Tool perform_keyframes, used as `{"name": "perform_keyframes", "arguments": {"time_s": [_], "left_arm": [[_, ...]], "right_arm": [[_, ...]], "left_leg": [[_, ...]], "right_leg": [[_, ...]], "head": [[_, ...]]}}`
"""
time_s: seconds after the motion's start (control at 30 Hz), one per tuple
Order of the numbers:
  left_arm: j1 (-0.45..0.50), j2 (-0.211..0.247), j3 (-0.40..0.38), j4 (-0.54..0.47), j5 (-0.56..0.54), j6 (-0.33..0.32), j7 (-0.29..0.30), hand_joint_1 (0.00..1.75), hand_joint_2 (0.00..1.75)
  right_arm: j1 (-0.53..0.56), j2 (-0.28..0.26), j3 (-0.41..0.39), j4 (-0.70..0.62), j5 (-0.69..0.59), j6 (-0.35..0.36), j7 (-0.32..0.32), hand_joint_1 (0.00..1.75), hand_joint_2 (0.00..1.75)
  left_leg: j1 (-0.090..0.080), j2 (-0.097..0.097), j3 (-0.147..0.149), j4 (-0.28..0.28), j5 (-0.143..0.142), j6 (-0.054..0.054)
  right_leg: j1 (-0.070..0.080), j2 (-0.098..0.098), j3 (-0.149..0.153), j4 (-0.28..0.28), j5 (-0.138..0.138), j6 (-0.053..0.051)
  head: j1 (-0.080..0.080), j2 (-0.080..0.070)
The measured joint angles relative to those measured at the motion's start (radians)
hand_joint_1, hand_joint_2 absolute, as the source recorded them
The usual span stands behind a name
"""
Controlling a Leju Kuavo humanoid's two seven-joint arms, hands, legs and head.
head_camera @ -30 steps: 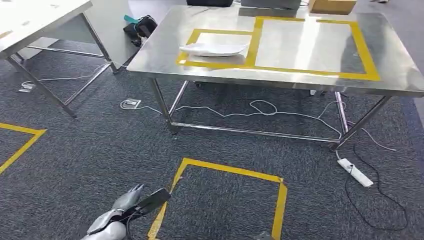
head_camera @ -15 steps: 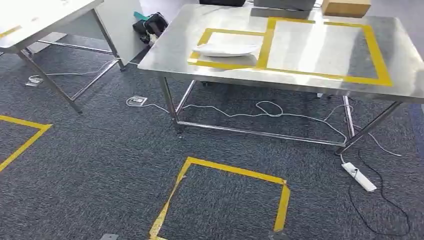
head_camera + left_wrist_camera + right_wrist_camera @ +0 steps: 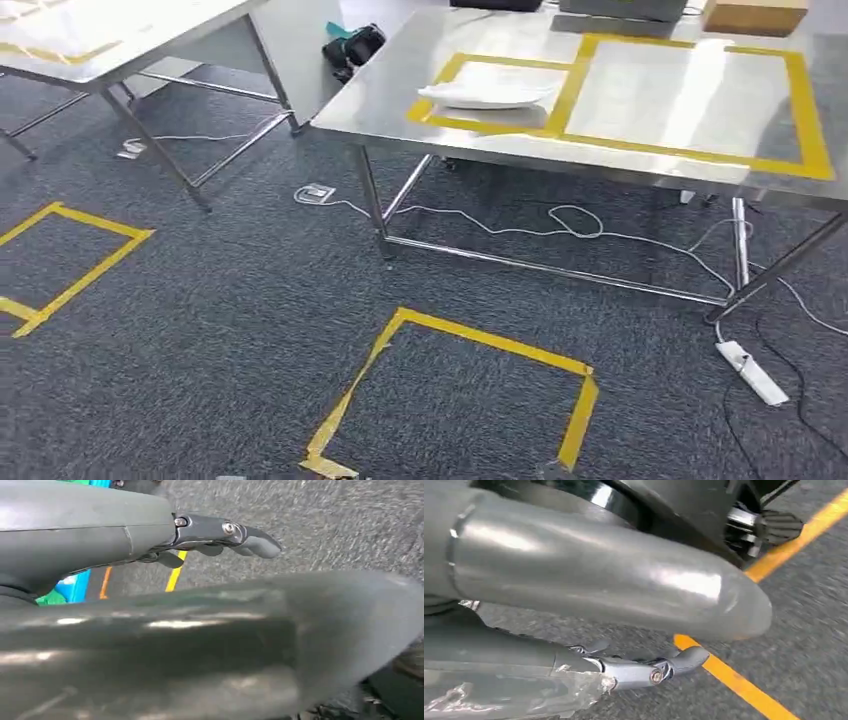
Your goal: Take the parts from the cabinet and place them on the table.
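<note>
A white part (image 3: 490, 93) lies on the steel table (image 3: 640, 165), inside the smaller of its two yellow tape frames. In the left wrist view, my left hand (image 3: 200, 530) hangs over the carpet with its dark fingers (image 3: 250, 540) stretched straight, apart from the thick thumb, and nothing between them. In the right wrist view, my right hand (image 3: 599, 580) also hangs low over a yellow floor line. Its fingers (image 3: 674, 665) are apart from the thumb, with carpet showing between. Crinkled clear film (image 3: 524, 695) sits by the base of those fingers.
A yellow tape square (image 3: 460, 400) marks the carpet before the table, another (image 3: 70, 260) lies to the left. A second table (image 3: 130, 40) stands at left, a black bag (image 3: 355, 45) behind. White cables and a power strip (image 3: 752, 372) lie under the table. A cardboard box (image 3: 755, 15) sits on the table's far edge.
The whole head view has shifted to the right, so the camera has turned left. My left hand, seen low in the head view a second ago, has dropped out of it.
</note>
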Motion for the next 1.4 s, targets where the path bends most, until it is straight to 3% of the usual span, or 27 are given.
{"name": "perform_keyframes", "arguments": {"time_s": [0.03, 0.1, 0.13, 0.17, 0.2, 0.33, 0.4, 0.47, 0.53, 0.57, 0.63, 0.67, 0.7, 0.77, 0.83, 0.9, 0.93, 1.0, 1.03, 1.07, 1.13, 1.17, 1.2, 1.23, 1.33, 1.37, 1.4], "left_arm": [[0.001, 0.000, 0.001, 0.000, -0.001, -0.002, 0.000, 0.00, 0.00], [0.003, 0.000, 0.003, 0.000, -0.003, -0.004, 0.000, 0.00, 0.00], [0.002, -0.001, 0.003, 0.000, -0.003, -0.005, 0.000, 0.00, 0.00], [0.000, -0.002, 0.003, 0.000, -0.006, -0.005, 0.003, 0.00, 0.00], [-0.005, -0.005, 0.004, 0.000, -0.007, -0.006, 0.005, 0.00, 0.00], [-0.007, -0.008, 0.005, 0.000, -0.009, -0.007, 0.007, 0.00, 0.00], [-0.006, -0.008, 0.006, 0.000, -0.010, -0.008, 0.011, 0.00, 0.00], [-0.012, -0.010, 0.006, 0.000, -0.013, -0.012, 0.011, 0.00, 0.00], [-0.013, -0.011, 0.007, 0.000, -0.018, -0.013, 0.012, 0.00, 0.00], [-0.012, -0.011, 0.007, 0.000, -0.021, -0.013, 0.012, 0.00, 0.00], [-0.011, -0.011, 0.007, 0.000, -0.024, -0.015, 0.014, 0.00, 0.00], [-0.012, -0.011, 0.007, 0.000, -0.024, -0.016, 0.014, 0.00, 0.00], [-0.014, -0.012, 0.007, 0.000, -0.024, -0.016, 0.014, 0.00, 0.00], [-0.012, -0.012, 0.007, 0.000, -0.024, -0.017, 0.015, 0.00, 0.00], [-0.007, -0.013, 0.009, 0.001, -0.024, -0.018, 0.019, 0.00, 0.00], [-0.007, -0.016, 0.011, 0.001, -0.025, -0.020, 0.023, 0.00, 0.00], [-0.011, -0.017, 0.011, 0.001, -0.028, -0.022, 0.024, 0.00, 0.00], [-0.016, -0.017, 0.013, 0.001, -0.033, -0.023, 0.024, 0.00, 0.00], [-0.016, -0.018, 0.013, 0.000, -0.033, -0.023, 0.024, 0.00, 0.00], [-0.013, -0.019, 0.013, 0.000, -0.033, -0.024, 0.024, 0.00, 0.00], [-0.012, -0.019, 0.015, 0.000, -0.034, -0.024, 0.024, 0.00, 0.00], [-0.013, -0.019, 0.015, 0.000, -0.035, -0.024, 0.024, 0.00, 0.00], [-0.018, -0.024, 0.016, 0.000, -0.036, -0.025, 0.024, 0.00, 0.00], [-0.022, -0.024, 0.018, 0.000, -0.036, -0.025, 0.024, 0.00, 0.00], [-0.014, -0.021, 0.028, 0.000, -0.038, -0.025, 0.024, 0.00, 0.00], [-0.013, -0.022, 0.029, 0.000, -0.041, -0.025, 0.024, 0.00, 0.00], [-0.012, -0.022, 0.030, 0.000, -0.042, -0.024, 0.024, 0.00, 0.00]], "right_arm": [[-0.001, 0.000, 0.000, 0.000, 0.000, 0.000, 0.003, 0.00, 0.00], [-0.005, 0.000, -0.001, 0.000, 0.000, -0.001, 0.008, 0.00, 0.00], [-0.007, 0.000, -0.002, 0.000, 0.000, -0.002, 0.011, 0.00, 0.00], [-0.007, 0.000, -0.003, 0.000, 0.000, -0.002, 0.013, 0.00, 0.00], [-0.007, 0.000, -0.004, 0.000, -0.001, -0.002, 0.015, 0.00, 0.00], [-0.013, 0.000, -0.005, 0.000, 0.000, -0.003, 0.018, 0.00, 0.00], [-0.015, 0.000, -0.005, 0.000, 0.000, -0.002, 0.021, 0.00, 0.00], [-0.014, 0.000, -0.006, 0.000, 0.000, -0.002, 0.029, 0.00, 0.00], [-0.011, 0.000, -0.007, 0.000, 0.001, -0.002, 0.035, 0.00, 0.00], [-0.009, 0.000, -0.007, 0.000, 0.002, -0.002, 0.036, 0.00, 0.00], [-0.011, 0.000, -0.007, 0.000, 0.002, -0.002, 0.038, 0.00, 0.00], [-0.012, 0.000, -0.007, 0.000, 0.002, -0.002, 0.039, 0.00, 0.00], [-0.012, 0.000, -0.008, 0.001, 0.003, -0.002, 0.042, 0.00, 0.00], [-0.017, 0.000, -0.011, 0.001, 0.005, -0.002, 0.044, 0.00, 0.00], [-0.017, 0.000, -0.014, 0.001, 0.006, -0.003, 0.048, 0.00, 0.00], [-0.019, 0.002, -0.015, 0.001, 0.009, -0.003, 0.050, 0.00, 0.00], [-0.017, 0.002, -0.015, 0.001, 0.010, -0.003, 0.051, 0.00, 0.00], [-0.011, 0.002, -0.015, 0.001, 0.015, -0.003, 0.057, 0.00, 0.00], [-0.011, 0.002, -0.015, 0.001, 0.016, -0.003, 0.059, 0.00, 0.00], [-0.011, 0.002, -0.015, 0.001, 0.018, -0.003, 0.059, 0.00, 0.00], [-0.014, 0.002, -0.015, 0.001, 0.018, -0.003, 0.060, 0.00, 0.00], [-0.015, 0.002, -0.015, 0.001, 0.018, -0.003, 0.060, 0.00, 0.00], [-0.013, 0.001, -0.015, 0.001, 0.018, -0.003, 0.060, 0.00, 0.00], [-0.013, 0.001, -0.015, 0.001, 0.018, -0.003, 0.061, 0.00, 0.00], [-0.021, 0.002, -0.015, 0.001, 0.021, -0.003, 0.061, 0.00, 0.00], [-0.023, 0.003, -0.015, 0.000, 0.021, -0.003, 0.062, 0.00, 0.00], [-0.024, 0.003, -0.015, 0.000, 0.021, -0.003, 0.061, 0.00, 0.00]], "left_leg": [[0.000, 0.000, 0.006, 0.008, 0.002, 0.003], [-0.004, 0.007, 0.076, -0.096, 0.062, 0.014], [-0.008, 0.030, 0.125, -0.177, 0.096, 0.022], [-0.016, 0.088, 0.165, -0.244, 0.112, 0.030], [-0.029, 0.108, 0.182, -0.278, 0.095, 0.026], [-0.026, 0.056, 0.178, -0.284, 0.092, 0.041], [-0.023, 0.033, 0.179, -0.285, 0.092, 0.052], [-0.025, 0.002, 0.179, -0.285, 0.091, 0.059], [-0.028, -0.030, 0.181, -0.285, 0.091, 0.061], [-0.029, -0.047, 0.183, -0.284, 0.091, 0.062], [-0.029, -0.078, 0.187, -0.284, 0.092, 0.061], [-0.028, -0.091, 0.188, -0.284, 0.093, 0.059], [-0.034, -0.102, 0.182, -0.277, 0.094, 0.053], [-0.026, -0.121, 0.176, -0.282, 0.101, 0.043], [-0.022, -0.146, 0.170, -0.285, 0.111, 0.029], [-0.027, -0.050, 0.147, -0.236, 0.064, 0.021], [-0.026, -0.024, 0.116, -0.170, 0.024, 0.015], [-0.017, -0.004, 0.047, -0.022, -0.039, 0.006], [-0.011, -0.001, 0.032, 0.011, -0.043, 0.001], [-0.005, 0.001, 0.043, -0.005, -0.022, -0.003], [0.003, 0.021, 0.121, -0.145, 0.053, -0.009], [0.004, 0.057, 0.171, -0.226, 0.081, -0.012], [-0.002, 0.106, 0.203, -0.278, 0.076, -0.018], [-0.002, 0.084, 0.201, -0.283, 0.076, 0.001], [-0.010, 0.052, 0.199, -0.285, 0.074, 0.024], [-0.004, 0.039, 0.203, -0.289, 0.079, 0.033], [-0.005, 0.032, 0.203, -0.289, 0.078, 0.039]], "right_leg": [[0.002, -0.013, -0.001, 0.000, 0.000, 0.000], [0.003, -0.036, 0.002, 0.000, -0.004, 0.004], [0.003, -0.045, 0.006, 0.000, -0.008, 0.009], [0.004, -0.053, 0.010, 0.000, -0.013, 0.017], [0.014, -0.063, -0.001, 0.006, -0.022, 0.026], [0.011, -0.109, 0.028, -0.008, -0.033, 0.039], [0.006, 0.000, -0.010, 0.070, -0.082, 0.042], [0.009, 0.031, -0.097, 0.237, -0.147, 0.041], [0.010, 0.035, -0.155, 0.315, -0.150, 0.039], [0.011, 0.037, -0.152, 0.287, -0.116, 0.036], [0.010, 0.055, -0.091, 0.126, -0.013, 0.031], [0.008, 0.090, -0.058, 0.051, 0.021, 0.028], [0.000, 0.144, -0.049, 0.019, 0.010, 0.025], [0.006, 0.124, -0.047, 0.016, 0.011, 0.021], [0.007, 0.101, -0.037, 0.008, 0.022, 0.006], [0.003, 0.074, -0.032, -0.004, 0.031, -0.003], [0.004, 0.058, -0.032, -0.004, 0.032, -0.004], [0.003, 0.021, -0.033, -0.004, 0.030, -0.005], [0.003, 0.005, -0.034, -0.004, 0.029, -0.005], [0.001, -0.009, -0.033, -0.004, 0.028, -0.003], [-0.002, -0.035, -0.030, -0.004, 0.024, 0.004], [-0.003, -0.046, -0.025, -0.004, 0.021, 0.010], [0.005, -0.056, -0.026, -0.001, 0.015, 0.021], [0.007, -0.064, -0.031, 0.001, 0.010, 0.028], [0.001, -0.096, -0.002, -0.011, 0.008, 0.047], [-0.005, -0.083, -0.010, -0.008, 0.001, 0.054], [-0.006, -0.032, -0.017, 0.022, -0.022, 0.054]], "head": [[0.000, 0.000], [0.000, 0.000], [-0.001, 0.000], [0.000, 0.000], [-0.003, 0.000], [0.000, 0.000], [0.008, 0.000], [0.011, 0.000], [0.011, 0.000], [0.011, 0.000], [0.011, 0.000], [0.012, 0.000], [0.010, 0.000], [0.011, 0.000], [0.010, 0.000], [0.001, 0.000], [0.001, 0.000], [0.001, 0.000], [0.001, 0.000], [0.001, 0.000], [0.001, 0.000], [0.000, 0.000], [-0.002, 0.000], [0.001, 0.000], [0.006, 0.000], [0.006, 0.000], [0.012, 0.000]]}}
